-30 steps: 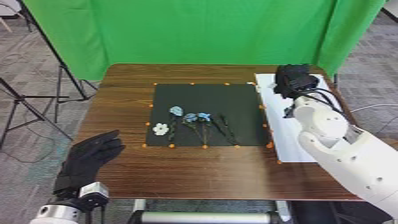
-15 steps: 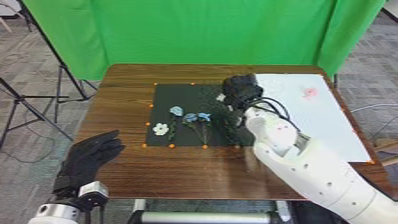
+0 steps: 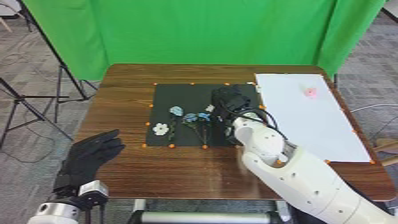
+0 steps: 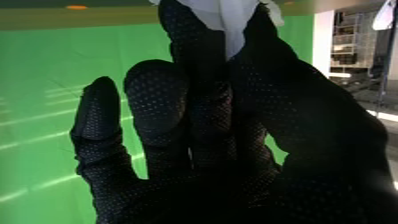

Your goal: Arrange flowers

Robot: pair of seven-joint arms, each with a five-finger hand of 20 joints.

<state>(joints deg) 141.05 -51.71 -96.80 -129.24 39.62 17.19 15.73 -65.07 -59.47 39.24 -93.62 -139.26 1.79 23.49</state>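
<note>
Over the right part of the black mat (image 3: 185, 95) is my right hand (image 3: 229, 97), with a small white flower (image 3: 210, 107) beside its fingers. In the right wrist view, the thumb and a finger of my right hand (image 4: 204, 110) pinch a white flower (image 4: 233, 30), its petals partly cut off by the edge. Blue flowers (image 3: 176, 110) on dark stems and another white flower (image 3: 161, 129) lie on the mat's left and middle. A pink flower (image 3: 311, 92) rests on the white board (image 3: 306, 127). My left hand (image 3: 89, 157) is relaxed and open at the table's left edge.
Orange markers (image 3: 205, 146) line the mat's edges. The brown table (image 3: 178, 175) extends in front of the mat, and a green curtain (image 3: 213, 35) hangs behind. Tripod legs (image 3: 35, 97) stand on the floor to the left.
My right hand has moved left from the white board onto the mat, uncovering the pink flower. The white flower beside its fingers has moved with it. My left hand has stayed still.
</note>
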